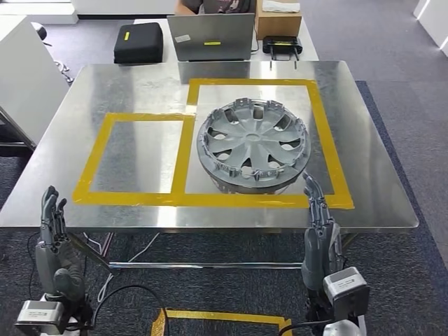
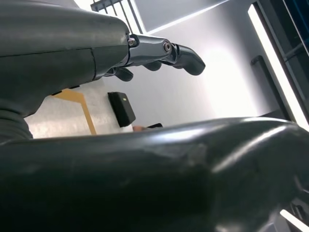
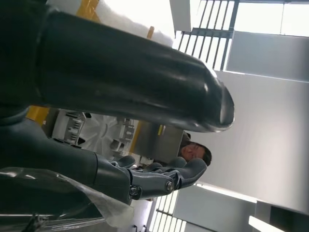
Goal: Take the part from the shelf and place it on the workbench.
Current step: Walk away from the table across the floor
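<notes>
You're in a lab-like workshop: a yellow-taped steel desk (image 1: pixel 132 84), with a grey laptop (image 1: pixel 211 36) beyond it on a white table.

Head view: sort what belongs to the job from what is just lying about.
Job:
wheel cover
workbench
yellow tape frame
left hand
right hand

Lying about:
laptop
black case
cardboard box

The left hand (image 1: pixel 52 231) and the right hand (image 1: pixel 319 224) are dark grey with jointed fingers and small silver screws; behind each sits a silver wrist box, with black cables.
</notes>
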Controlling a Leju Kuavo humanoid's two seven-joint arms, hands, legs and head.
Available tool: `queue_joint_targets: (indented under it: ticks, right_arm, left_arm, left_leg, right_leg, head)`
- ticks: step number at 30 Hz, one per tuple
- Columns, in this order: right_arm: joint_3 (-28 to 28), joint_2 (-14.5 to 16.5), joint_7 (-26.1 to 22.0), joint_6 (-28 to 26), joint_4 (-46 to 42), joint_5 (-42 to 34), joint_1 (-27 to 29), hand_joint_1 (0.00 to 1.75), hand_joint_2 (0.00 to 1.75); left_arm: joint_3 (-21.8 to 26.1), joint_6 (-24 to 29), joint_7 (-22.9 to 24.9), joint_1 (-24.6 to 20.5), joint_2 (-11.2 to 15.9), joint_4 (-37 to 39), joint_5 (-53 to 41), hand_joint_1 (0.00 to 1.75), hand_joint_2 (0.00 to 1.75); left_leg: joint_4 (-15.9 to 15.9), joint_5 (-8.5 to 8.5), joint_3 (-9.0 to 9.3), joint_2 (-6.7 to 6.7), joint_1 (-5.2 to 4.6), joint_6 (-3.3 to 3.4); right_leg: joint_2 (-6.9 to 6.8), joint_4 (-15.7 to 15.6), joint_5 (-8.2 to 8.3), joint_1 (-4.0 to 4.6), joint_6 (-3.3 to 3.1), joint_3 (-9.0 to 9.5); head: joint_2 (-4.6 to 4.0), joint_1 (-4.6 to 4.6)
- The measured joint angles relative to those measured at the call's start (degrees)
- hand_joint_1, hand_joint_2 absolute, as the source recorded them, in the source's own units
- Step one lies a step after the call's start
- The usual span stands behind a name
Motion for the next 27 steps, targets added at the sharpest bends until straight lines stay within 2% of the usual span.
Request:
queue_joint_targets:
  ticks: [1,2,3,4,5,7,8,9,11,12,13,14,16,17,18,19,20,22,23,24,25,27]
  right_arm:
    - [0.0,0.0,0.0,0.0,0.0,0.0,0.0,0.0,0.0]
    - [0.0,0.0,0.0,0.0,0.0,0.0,0.0,0.0,0.0]
    - [0.0,0.0,0.0,0.0,0.0,0.0,0.0,0.0,0.0]
    - [0.0,0.0,0.1,0.0,0.0,0.0,0.0,0.0,0.0]
    - [0.0,0.0,0.1,0.0,0.0,0.0,0.0,0.0,0.0]
    - [0.0,0.0,0.1,0.0,0.0,0.0,0.0,0.0,0.0]
    - [0.0,0.0,0.1,0.0,0.0,0.0,0.0,0.0,0.0]
    - [0.0,0.0,0.0,0.0,0.0,0.0,0.0,0.0,0.0]
    - [0.0,0.0,0.0,0.0,0.0,-0.1,0.0,0.0,0.0]
    - [0.0,0.0,0.0,0.0,0.0,-0.1,0.0,0.0,0.0]
    - [0.0,0.0,0.1,0.0,0.0,-0.1,0.1,0.0,0.0]
    - [0.0,0.0,0.1,0.0,0.0,-0.1,0.1,0.0,0.0]
    - [0.1,0.0,0.1,0.0,0.0,-0.1,0.1,0.0,0.0]
    - [0.1,0.0,0.1,0.0,0.0,-0.1,0.1,0.0,0.0]
    - [0.1,0.0,0.1,0.0,0.0,-0.1,0.1,0.0,0.0]
    - [0.1,0.0,0.1,0.0,0.0,-0.2,0.1,0.0,0.0]
    - [0.1,0.0,0.1,0.0,0.0,-0.2,0.0,0.0,0.0]
    - [0.1,0.0,0.1,0.0,0.0,-0.2,-0.1,0.0,0.0]
    - [0.1,0.0,0.2,0.0,0.0,-0.2,-0.1,0.0,0.0]
    - [0.2,0.0,0.2,0.0,0.0,-0.2,-0.2,0.0,0.0]
    - [0.2,0.0,0.2,-0.1,0.0,-0.2,-0.3,0.0,0.0]
    - [0.5,0.0,0.3,-0.1,0.0,-0.2,-0.3,0.0,0.0]
  left_arm:
    - [0.0,0.0,0.0,0.0,0.0,0.0,0.0,0.0,0.0]
    - [0.0,0.0,0.0,0.0,0.0,0.0,0.0,0.0,0.0]
    - [0.0,0.0,0.0,0.0,0.0,0.0,0.0,0.0,0.0]
    - [0.0,0.0,0.0,0.0,0.0,0.0,0.0,0.0,0.0]
    - [0.0,0.0,0.0,0.0,0.1,0.0,0.0,0.0,0.0]
    - [0.0,0.0,0.0,-0.1,0.1,0.0,0.0,0.0,0.0]
    - [0.0,0.0,0.0,-0.1,0.1,0.0,0.0,0.0,0.0]
    - [0.0,0.0,0.0,-0.1,0.1,0.0,0.0,0.0,0.0]
    - [0.0,0.0,0.0,-0.1,0.1,0.0,0.0,0.0,0.0]
    - [0.0,0.0,0.0,-0.1,0.1,0.0,0.0,0.0,0.0]
    - [0.1,0.0,0.0,-0.1,0.1,0.0,0.0,0.0,0.0]
    - [0.1,0.0,0.0,-0.1,0.1,0.0,0.0,0.0,0.0]
    - [0.1,0.0,0.0,-0.1,0.1,0.0,0.0,0.0,0.0]
    - [0.1,0.0,0.0,-0.1,0.1,0.0,0.0,0.0,0.0]
    - [0.1,0.1,0.0,0.0,0.1,0.0,0.0,0.0,0.0]
    - [0.1,0.1,0.0,0.0,0.1,0.0,0.0,0.0,0.0]
    - [0.1,0.1,0.0,0.0,0.1,0.0,0.0,0.0,0.0]
    - [0.1,0.2,0.0,0.0,0.1,0.0,0.1,0.0,0.0]
    - [0.1,0.2,0.0,0.1,0.1,0.0,0.1,0.0,0.0]
    - [0.2,0.3,0.0,0.1,0.1,-0.1,0.2,0.0,0.0]
    - [0.2,0.3,0.0,0.2,0.1,-0.1,0.2,0.0,0.0]
    - [0.2,0.3,0.0,0.4,0.1,-0.3,0.3,0.0,0.0]
  left_leg:
    - [4.0,-2.52,-1.13,0.0,0.08,-0.24]
    - [7.3,-4.24,-1.82,0.0,0.15,-0.39]
    - [8.9,-4.98,-1.7,0.0,0.19,-0.46]
    - [8.1,-4.6,-0.41,0.0,0.22,-0.45]
    - [4.9,-3.39,2.0,0.0,0.25,-0.37]
    - [-3.6,-1.16,7.49,-0.02,0.21,-0.01]
    - [-6.4,-0.55,9.05,-0.05,0.11,0.3]
    - [-7.7,-0.36,9.57,-0.07,-0.02,0.66]
    - [-7.8,0.31,9.02,-0.08,-0.23,1.58]
    - [-7.8,0.78,8.73,-0.01,-0.22,2.07]
    - [-8.0,1.29,8.38,0.07,-0.17,2.61]
    - [-8.1,1.85,7.9,0.15,-0.09,3.06]
    - [-8.1,2.9,6.48,0.24,-0.18,3.61]
    - [-8.1,3.49,5.65,0.25,-0.27,3.7]
    - [-8.0,4.08,4.82,0.26,-0.38,3.73]
    - [-8.0,4.63,4.06,0.25,-0.46,3.69]
    - [-8.0,5.15,3.41,0.25,-0.52,3.61]
    - [-7.9,6.05,2.43,0.21,-0.7,3.29]
    - [-7.8,6.5,2.07,0.21,-0.82,3.05]
    - [-7.8,6.99,1.77,0.22,-0.89,2.76]
    - [-7.8,7.48,1.54,0.25,-0.91,2.45]
    - [-7.8,8.16,1.19,0.22,-0.79,1.78]
  right_leg:
    - [-0.05,0.1,0.45,0.01,-0.11,-0.69]
    - [-0.08,0.3,0.85,0.01,-0.1,-1.39]
    - [-0.1,0.5,1.2,0.01,-0.06,-2.09]
    - [-0.1,0.7,1.49,0.0,0.02,-2.73]
    - [-0.09,0.9,1.74,-0.01,0.14,-3.27]
    - [-0.04,1.4,2.18,0.07,0.54,-4.06]
    - [-0.01,1.6,2.44,0.15,0.83,-4.33]
    - [0.0,1.7,2.72,0.2,1.16,-4.55]
    - [0.02,1.6,3.39,0.12,1.95,-4.85]
    - [0.07,1.7,3.16,0.02,2.29,-5.06]
    - [0.14,2.5,2.11,-0.04,2.59,-5.53]
    - [0.21,4.3,0.14,-0.07,2.8,-6.3]
    - [0.29,11.2,-5.25,-0.09,3.08,-8.61]
    - [0.3,15.0,-7.15,-0.09,3.17,-9.47]
    - [0.3,17.5,-7.84,-0.09,3.21,-9.67]
    - [0.3,18.1,-7.28,-0.08,3.16,-8.9]
    - [0.3,16.4,-5.81,-0.07,3.03,-7.01]
    - [0.3,8.4,-3.33,0.04,2.52,-0.86]
    - [0.3,4.0,-3.11,0.11,2.26,2.21]
    - [0.32,0.8,-3.35,0.23,2.04,4.26]
    - [0.34,-1.0,-3.68,0.37,1.87,5.25]
    - [0.28,-1.7,-3.18,0.36,1.39,4.54]
  head:
    - [0.0,-0.07]
    - [0.0,-0.07]
    - [0.0,-0.07]
    - [0.0,-0.08]
    - [0.0,-0.08]
    - [0.0,-0.08]
    - [0.0,-0.04]
    - [0.0,-0.03]
    - [0.0,0.01]
    - [0.0,0.0]
    - [0.0,0.08]
    - [0.0,0.17]
    - [0.0,0.37]
    - [0.0,0.4]
    - [0.0,0.4]
    - [0.0,0.4]
    - [0.0,0.4]
    - [0.0,0.41]
    - [0.0,0.38]
    - [0.0,0.37]
    - [0.0,0.35]
    - [0.0,0.37]
